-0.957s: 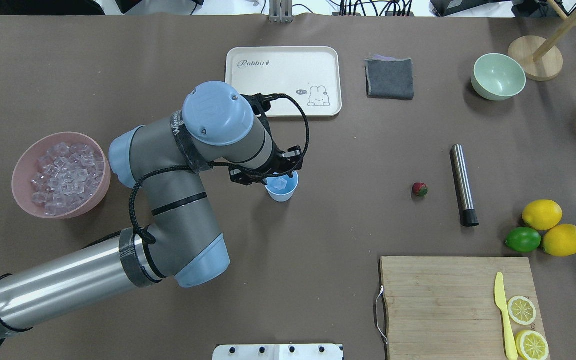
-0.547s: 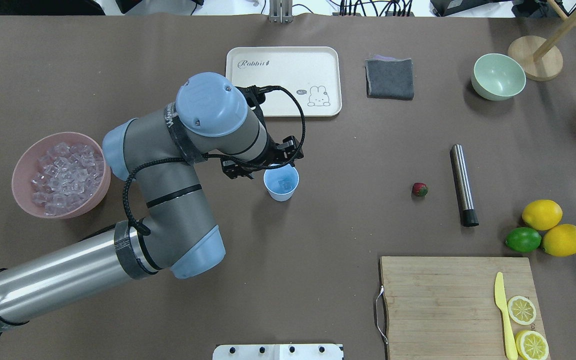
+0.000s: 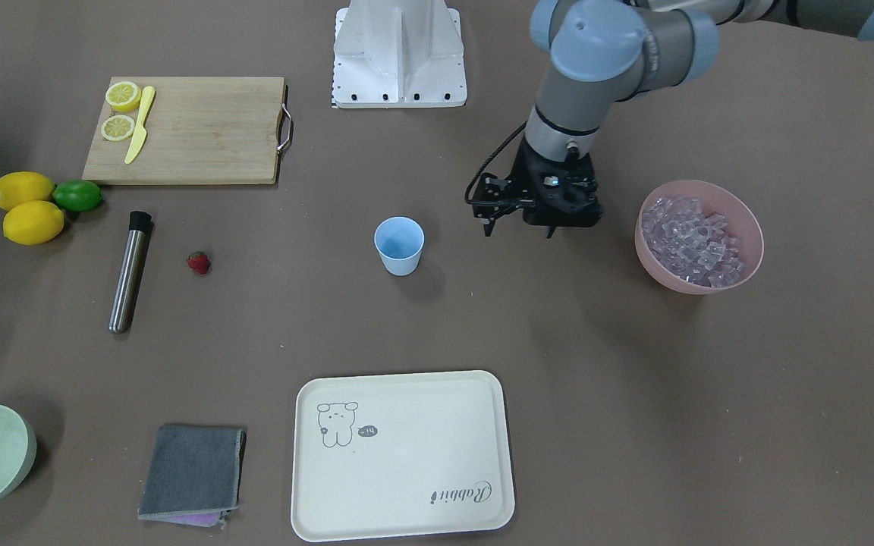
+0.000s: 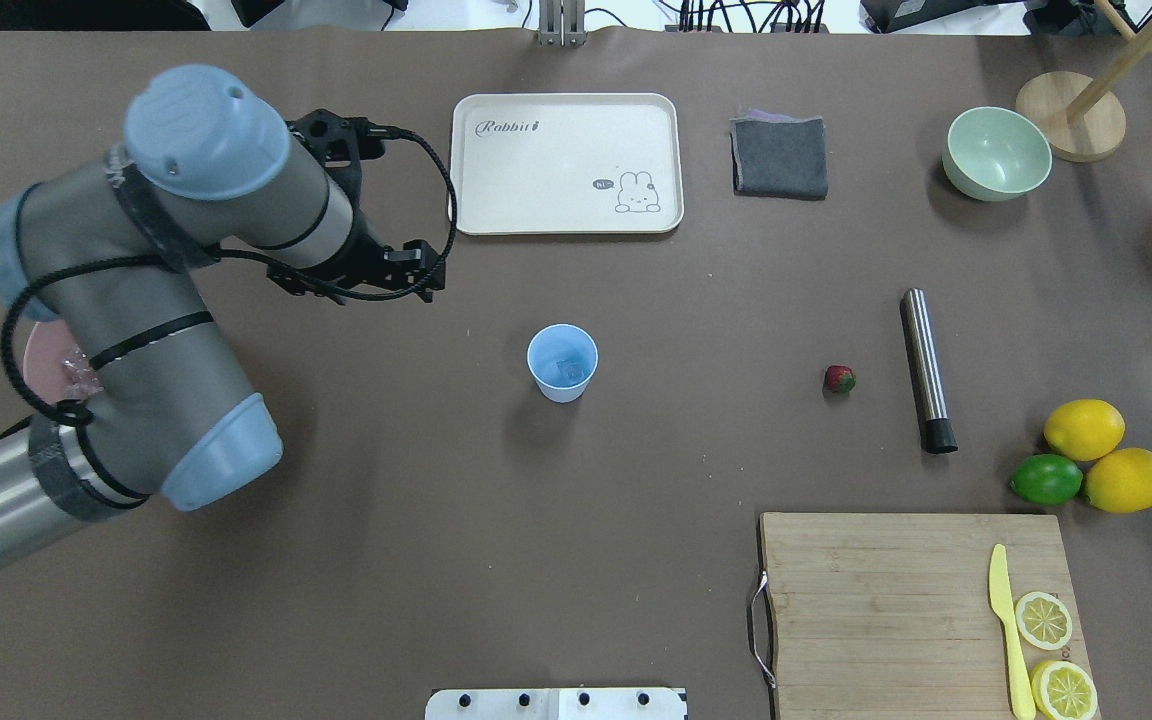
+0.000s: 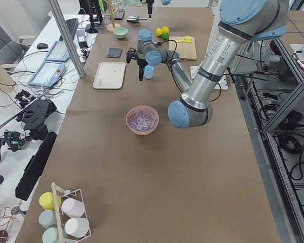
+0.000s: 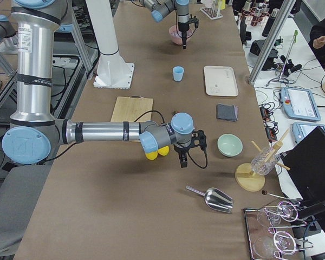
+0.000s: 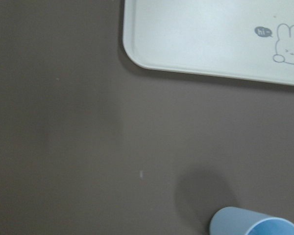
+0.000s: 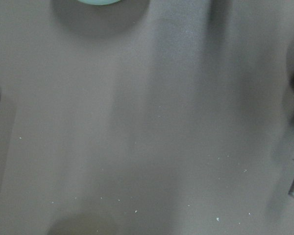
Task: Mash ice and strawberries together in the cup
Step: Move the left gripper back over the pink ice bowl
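The left gripper hangs between the pink bowl and the cup, its jaws apart and empty. The right gripper shows only in the side view, near the lemons, its jaws also open and empty.

The bowl holds a heap of ice. The cubes are probably hard, slick and light, so the surest hold is one cube pinched across flat faces, since it may squirt out sideways. The cup stands upright mid-table with one cube in it. It looks thin and light and will likely slide or tip under mashing, so it wants steadying around its wall. The strawberry lies on the table between cup and rod, apart from both. It looks soft and easily bruised and is apt to roll, so it needs a gentle pinch across the body, below the leaves.

The board and tray lie well off any path. The rod is the nearest thing to the strawberry and could be nudged. The lime touches the lemons, far aside. Nothing lies between strawberry and cup.
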{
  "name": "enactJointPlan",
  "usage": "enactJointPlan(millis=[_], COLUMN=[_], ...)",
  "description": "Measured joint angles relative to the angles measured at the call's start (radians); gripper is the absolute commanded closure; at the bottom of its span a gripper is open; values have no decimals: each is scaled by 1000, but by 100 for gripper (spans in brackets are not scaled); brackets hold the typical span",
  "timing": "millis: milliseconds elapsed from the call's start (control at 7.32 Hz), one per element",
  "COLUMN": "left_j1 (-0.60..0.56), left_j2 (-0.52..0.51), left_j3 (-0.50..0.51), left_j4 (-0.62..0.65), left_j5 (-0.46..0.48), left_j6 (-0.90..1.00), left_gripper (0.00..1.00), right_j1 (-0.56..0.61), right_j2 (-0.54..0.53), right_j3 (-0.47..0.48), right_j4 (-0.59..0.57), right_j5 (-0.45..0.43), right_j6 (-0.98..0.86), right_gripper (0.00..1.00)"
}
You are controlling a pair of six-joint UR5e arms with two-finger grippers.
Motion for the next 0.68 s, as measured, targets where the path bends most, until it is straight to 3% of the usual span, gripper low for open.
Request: enactJointPlan(millis=[410, 683], left_j1=[-104, -152], left_j2=[225, 346], left_j3=[-127, -135], left_j4=[40, -44], left_j5=[-2, -2], left_j6=[357, 564], left_gripper=[9, 9], right_j1=[0, -1], right_j2=[0, 1], right_j3=[4, 7], right_j4=[1, 2], right_j5=[0, 0], right_j6=[0, 1], right_gripper=[0, 0])
